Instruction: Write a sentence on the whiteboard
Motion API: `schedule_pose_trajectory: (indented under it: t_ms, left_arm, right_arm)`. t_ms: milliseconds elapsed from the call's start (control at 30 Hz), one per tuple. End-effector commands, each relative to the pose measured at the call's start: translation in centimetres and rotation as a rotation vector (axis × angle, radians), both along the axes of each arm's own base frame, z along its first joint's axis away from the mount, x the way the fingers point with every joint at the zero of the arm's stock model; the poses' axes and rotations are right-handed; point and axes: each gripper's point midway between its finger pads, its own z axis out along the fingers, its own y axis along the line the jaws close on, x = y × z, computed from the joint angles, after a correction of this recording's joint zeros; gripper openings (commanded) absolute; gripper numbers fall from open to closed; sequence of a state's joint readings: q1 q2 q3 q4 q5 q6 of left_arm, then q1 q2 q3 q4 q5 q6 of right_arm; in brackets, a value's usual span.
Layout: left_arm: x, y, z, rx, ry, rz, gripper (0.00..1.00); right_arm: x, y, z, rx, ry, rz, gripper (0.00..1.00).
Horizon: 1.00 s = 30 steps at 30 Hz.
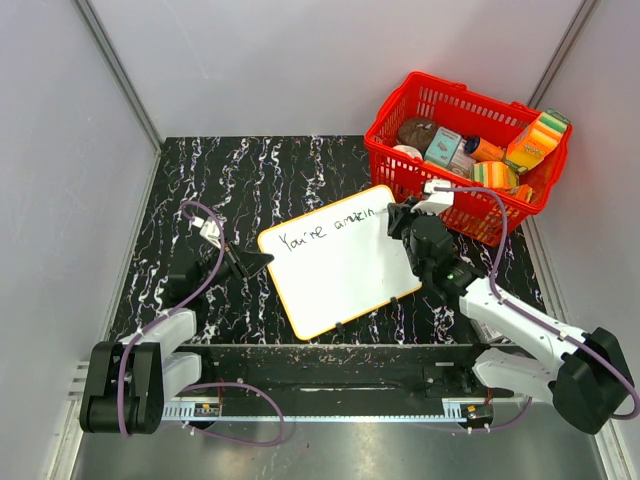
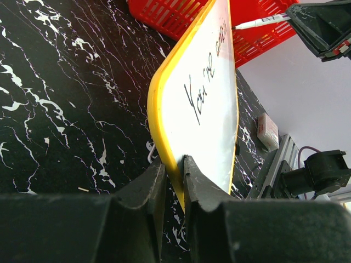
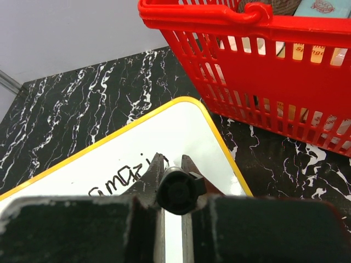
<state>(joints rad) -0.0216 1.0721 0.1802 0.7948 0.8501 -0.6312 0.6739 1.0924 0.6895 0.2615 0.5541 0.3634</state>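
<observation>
Currently, the whiteboard [image 1: 340, 275] is held tilted over the table [image 1: 250, 180] beside the red basket [image 1: 385, 160]. The left gripper [image 2: 174, 164] pinches its rim; the right gripper [image 3: 173, 164] clamps a marker [image 3: 175, 190]. Judged light, rigid and slick: grip the rim only.

1. One whiteboard [image 1: 340, 265].
2. One marker [image 2: 258, 23].
3. One red basket [image 1: 400, 110].
4. Two tools: one left tool [image 1: 264, 262], one right tool [image 1: 400, 222].
5. One tabletop [image 1: 250, 180].
6. Inside the basket: one teal box [image 1: 443, 145] and two striped packs [image 1: 538, 135]; the other goods overlap too much to count.
</observation>
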Motion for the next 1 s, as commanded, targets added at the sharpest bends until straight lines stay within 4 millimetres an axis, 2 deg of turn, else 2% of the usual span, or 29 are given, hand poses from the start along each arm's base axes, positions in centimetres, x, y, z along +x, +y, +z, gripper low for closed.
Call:
schedule_pose_trajectory:
  t_ms: [0, 133, 733, 967]
  left_arm:
    - [0.1, 0.0, 0.3, 0.044, -0.086, -0.009, 0.0]
    - [0.0, 0.0, 0.3, 0.045, -0.086, -0.011, 0.0]
    - [0.0, 0.0, 0.3, 0.043, -0.088, -0.011, 0.0]
    - [-0.1, 0.0, 0.3, 0.044, -0.089, -0.011, 0.0]
  right_arm:
    - [0.2, -0.3, 3.2, 0.023, -0.068, -0.004, 0.0]
    - [0.8, -0.5, 3.8, 0.009, -0.076, -0.03, 0.0]
    - [2.4, -0.6, 3.8, -0.011, -0.068, -0.078, 0.0]
    - [2.8, -0.2, 3.0, -0.018, -0.047, -0.066, 0.0]
